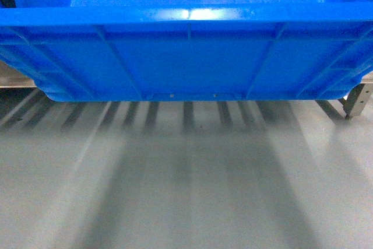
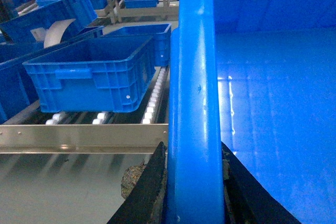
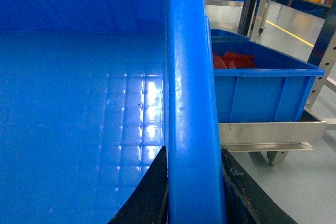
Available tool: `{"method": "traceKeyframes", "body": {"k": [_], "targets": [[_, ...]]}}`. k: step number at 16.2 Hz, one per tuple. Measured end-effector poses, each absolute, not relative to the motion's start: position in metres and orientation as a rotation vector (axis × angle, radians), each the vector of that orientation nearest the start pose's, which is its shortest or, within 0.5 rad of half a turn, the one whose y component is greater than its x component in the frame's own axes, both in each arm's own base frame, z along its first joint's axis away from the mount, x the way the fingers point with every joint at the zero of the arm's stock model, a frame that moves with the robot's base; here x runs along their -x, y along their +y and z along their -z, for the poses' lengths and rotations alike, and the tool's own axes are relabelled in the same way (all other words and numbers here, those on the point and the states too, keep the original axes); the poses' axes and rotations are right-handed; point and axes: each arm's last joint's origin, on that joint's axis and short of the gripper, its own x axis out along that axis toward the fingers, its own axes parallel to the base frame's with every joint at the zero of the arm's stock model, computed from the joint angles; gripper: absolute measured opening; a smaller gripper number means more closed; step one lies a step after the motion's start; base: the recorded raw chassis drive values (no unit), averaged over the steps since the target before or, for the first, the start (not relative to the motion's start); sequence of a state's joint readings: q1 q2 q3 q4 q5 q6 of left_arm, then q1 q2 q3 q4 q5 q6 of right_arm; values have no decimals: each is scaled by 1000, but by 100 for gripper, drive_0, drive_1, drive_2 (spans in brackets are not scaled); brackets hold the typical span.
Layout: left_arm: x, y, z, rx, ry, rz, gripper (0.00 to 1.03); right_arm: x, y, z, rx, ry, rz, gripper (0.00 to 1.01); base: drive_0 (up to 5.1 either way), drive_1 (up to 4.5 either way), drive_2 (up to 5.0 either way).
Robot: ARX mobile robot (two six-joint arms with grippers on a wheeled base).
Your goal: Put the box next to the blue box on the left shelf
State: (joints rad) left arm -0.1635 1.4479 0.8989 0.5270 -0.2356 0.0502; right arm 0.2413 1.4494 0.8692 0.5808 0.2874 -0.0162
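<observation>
Wrist views: your left gripper [image 2: 194, 192] and right gripper [image 3: 191, 192] clamp the box [image 1: 186, 56] rims, carrying it level toward the left shelf [image 2: 84, 139], centre-left in the left view.

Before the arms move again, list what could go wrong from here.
1. The large bright-blue plastic crate is held only by its rims, the left gripper and the right gripper pinching thin edges; it could slip or tilt.
2. The crate fills the upper half of the head view and hides the way ahead.
3. The smaller blue ribbed crate sits on the roller rack's steel front bar side; the carried one may bump it.
</observation>
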Motion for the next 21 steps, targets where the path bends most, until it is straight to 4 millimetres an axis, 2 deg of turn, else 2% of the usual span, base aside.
{"method": "traceKeyframes", "body": {"k": [21], "targets": [[-321, -46, -287, -56, 23, -71, 19, -314, 69, -281, 17, 3, 47, 21, 25, 457, -407]]}}
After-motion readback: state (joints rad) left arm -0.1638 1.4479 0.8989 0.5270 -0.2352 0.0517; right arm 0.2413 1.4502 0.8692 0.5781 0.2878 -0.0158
